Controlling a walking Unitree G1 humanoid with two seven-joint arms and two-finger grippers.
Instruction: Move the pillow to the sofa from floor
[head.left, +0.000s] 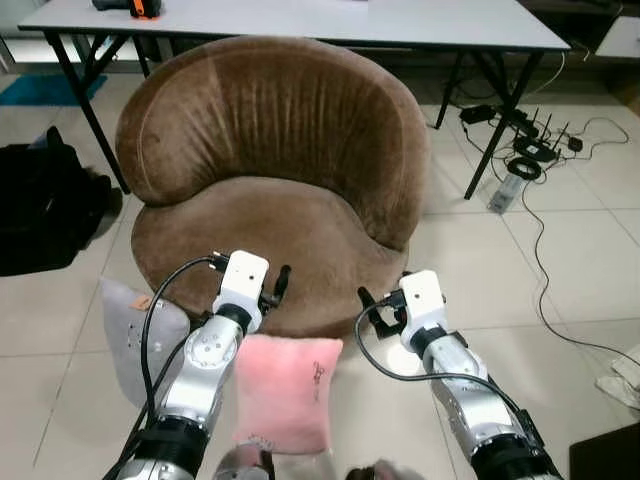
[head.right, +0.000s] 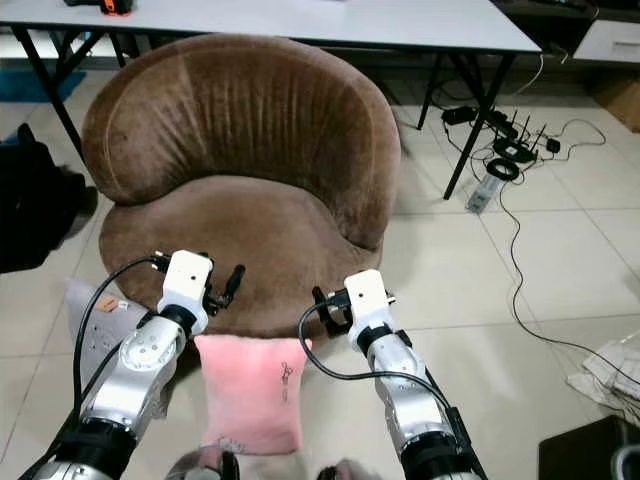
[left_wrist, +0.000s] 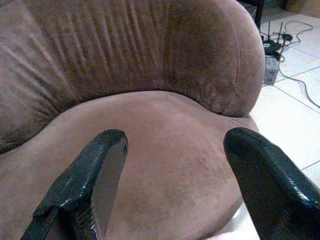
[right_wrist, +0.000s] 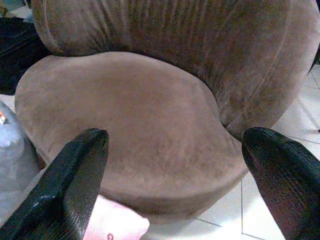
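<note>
still unreadable: pink pillow's (head.left: 287, 392) dark mark

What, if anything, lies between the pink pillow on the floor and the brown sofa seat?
Nothing visible. The pink square pillow lies on the tiled floor against the front of the round brown velvet sofa, whose seat is bare. Both open grippers, left and right, hover above.

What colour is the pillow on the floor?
Pink, with a small dark mark on its face; the pillow shows best in the left eye view.
</note>
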